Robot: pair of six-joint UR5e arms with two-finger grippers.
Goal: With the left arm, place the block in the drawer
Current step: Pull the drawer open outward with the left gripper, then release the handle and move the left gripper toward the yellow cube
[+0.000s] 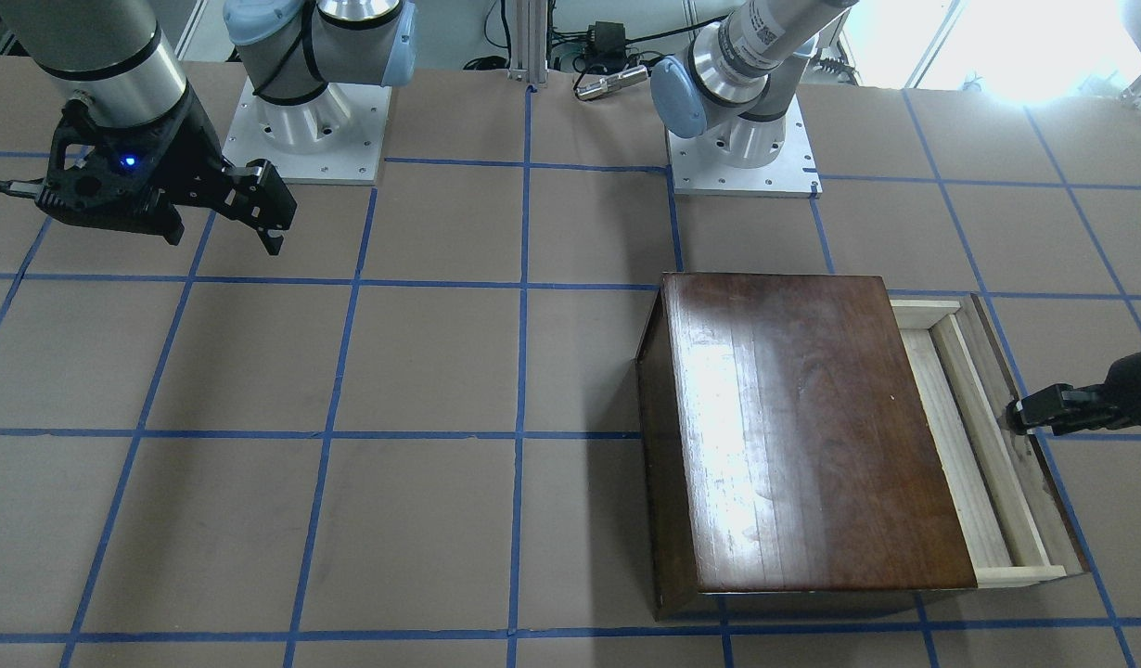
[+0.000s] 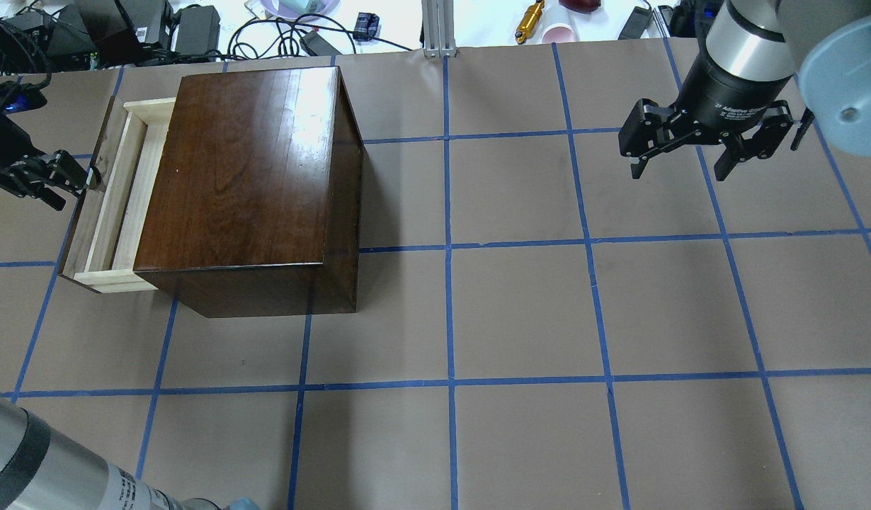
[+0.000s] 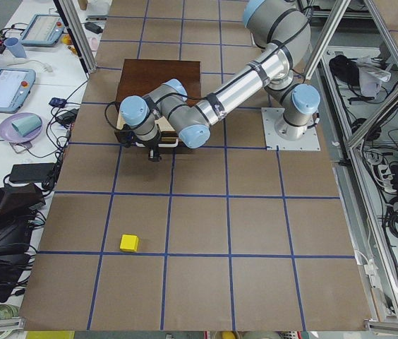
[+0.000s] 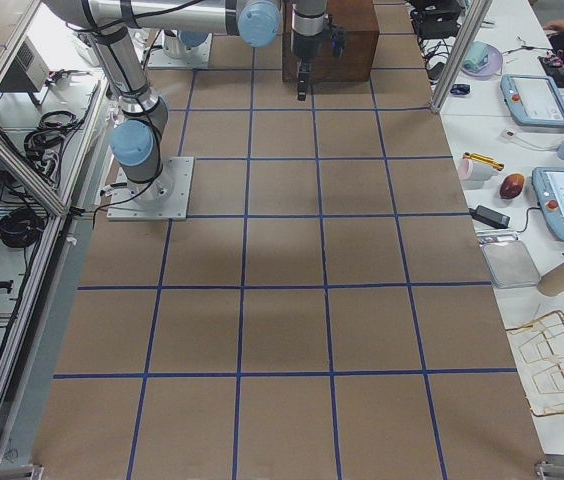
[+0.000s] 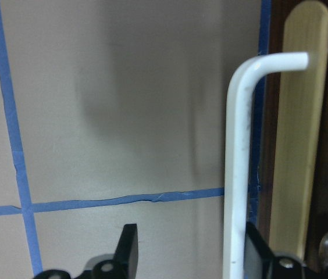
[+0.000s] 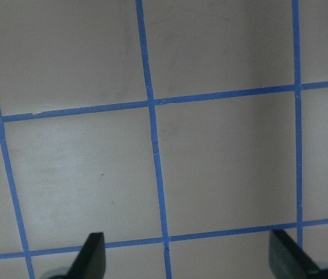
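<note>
Now | block (image 3: 129, 243): small bright-yellow cube, flat on table (image 3: 255, 233) | drawer (image 2: 133, 185): pale, part-open

Brown table (image 2: 520, 312), blue tape grid (image 2: 447, 283); purple plate (image 3: 8, 134) holding perhaps a cup (image 3: 27, 126).

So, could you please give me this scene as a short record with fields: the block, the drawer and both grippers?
block: yellow, on the table, far from the drawer, not held
drawer: partly out of the dark wooden box, visible part bare
left gripper: partly open, fingers either side of the drawer's pull
right gripper: open, empty, above the table
task state: block not yet in drawer
</note>
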